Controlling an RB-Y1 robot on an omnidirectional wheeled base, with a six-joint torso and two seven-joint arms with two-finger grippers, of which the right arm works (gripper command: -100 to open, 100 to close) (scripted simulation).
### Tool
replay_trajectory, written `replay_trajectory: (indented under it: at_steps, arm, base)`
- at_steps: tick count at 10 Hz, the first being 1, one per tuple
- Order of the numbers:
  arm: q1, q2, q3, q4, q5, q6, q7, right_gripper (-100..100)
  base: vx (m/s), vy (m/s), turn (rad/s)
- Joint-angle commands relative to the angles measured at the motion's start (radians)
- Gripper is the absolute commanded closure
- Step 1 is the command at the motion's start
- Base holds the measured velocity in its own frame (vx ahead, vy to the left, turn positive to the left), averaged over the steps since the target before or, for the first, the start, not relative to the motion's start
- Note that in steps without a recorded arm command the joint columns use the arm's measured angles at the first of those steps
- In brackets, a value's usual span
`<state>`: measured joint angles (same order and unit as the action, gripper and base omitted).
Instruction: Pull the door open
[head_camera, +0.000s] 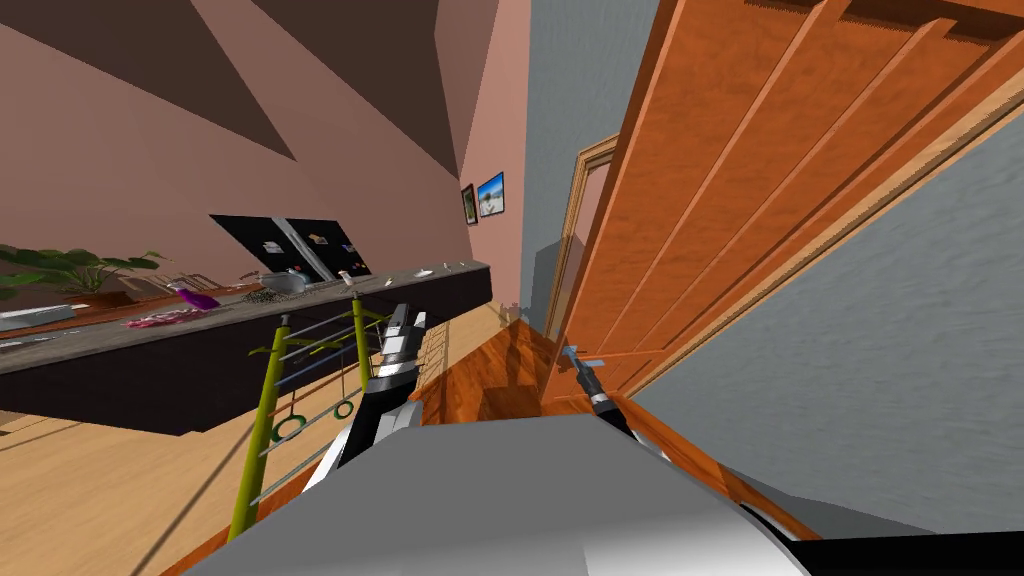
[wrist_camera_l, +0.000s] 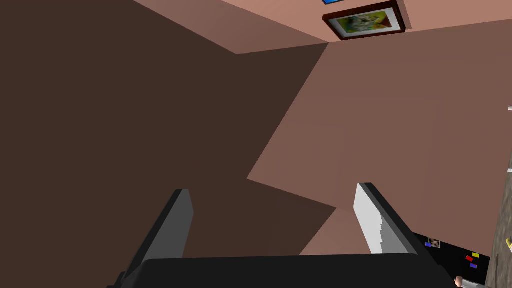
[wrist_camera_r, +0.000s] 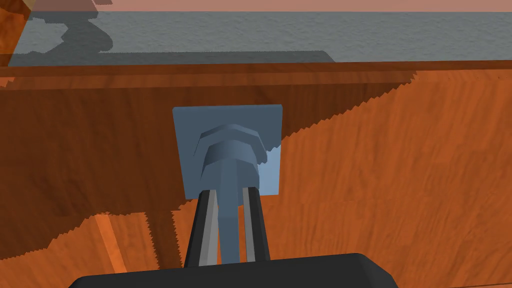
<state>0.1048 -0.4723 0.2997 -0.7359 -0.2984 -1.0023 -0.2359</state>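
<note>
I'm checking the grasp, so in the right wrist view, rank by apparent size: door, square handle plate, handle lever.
1. door, largest
2. square handle plate
3. handle lever, smallest, though it runs toward the camera inside the right gripper, so its rank below the plate is unsure

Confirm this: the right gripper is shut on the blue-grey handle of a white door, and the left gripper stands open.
One thing is wrong: the door is orange-brown wood, not white, as the right wrist view shows. The rest holds: the right gripper is shut on the blue-grey handle, and the left gripper stands open.
</note>
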Motion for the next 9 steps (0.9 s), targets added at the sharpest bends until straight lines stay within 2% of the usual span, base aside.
replay_trajectory:
  at_steps: [1,6,9]
  arm:
    - [-0.023,0.023,-0.017,0.022,0.027,0.002,-0.006,100]
    - [-0.106,0.070,-0.102,0.110,0.096,0.024,-0.026,100]
    - [-0.144,0.091,-0.141,0.150,0.127,0.034,-0.035,100]
  base:
    - [-0.208,-0.074,0.169]
    - [-0.213,-0.081,0.186]
    - [-0.184,-0.085,0.129]
